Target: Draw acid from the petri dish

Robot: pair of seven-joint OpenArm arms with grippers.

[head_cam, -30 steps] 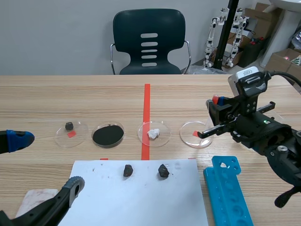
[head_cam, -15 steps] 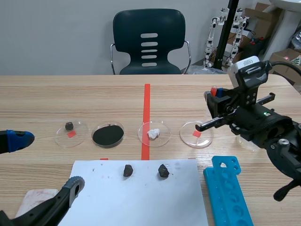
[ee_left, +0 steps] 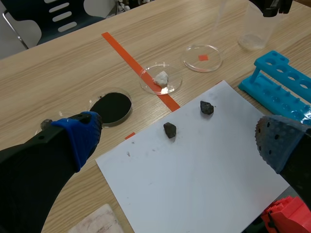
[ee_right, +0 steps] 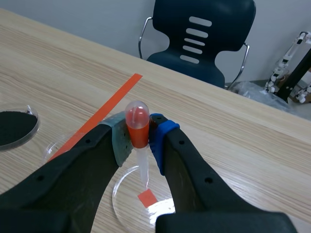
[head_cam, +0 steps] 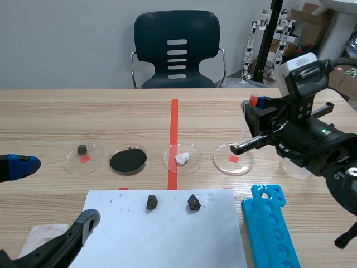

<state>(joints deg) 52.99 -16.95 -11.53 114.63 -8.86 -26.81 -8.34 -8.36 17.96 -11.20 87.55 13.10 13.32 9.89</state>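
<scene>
The scene view faces the rightmost petri dish (head_cam: 232, 160) from the robot's side, the left wrist view from farther off, the right wrist view from close above it; all three share it.

The petri dish (head_cam: 225, 165) lies uncovered under the right gripper (ee_right: 140, 141), whose fingers are clamped on the pipette (ee_right: 137, 121), and only open air separates the pipette's tip from the dish. The clear cup (ee_left: 255, 34) stands just to the dish's right and the blue rack (head_cam: 269, 223) near its front, while on its left a strip of bare wood separates it from the dish with the white lump (head_cam: 193, 163). Behind the dishes, bare tabletop (head_cam: 111, 117) runs to the far edge; the sheet of paper (head_cam: 162, 240) has a corner close to the petri dish's front, and the left gripper (ee_left: 177, 141), fingers spread, sits low at the near left, well apart from the petri dish.
</scene>
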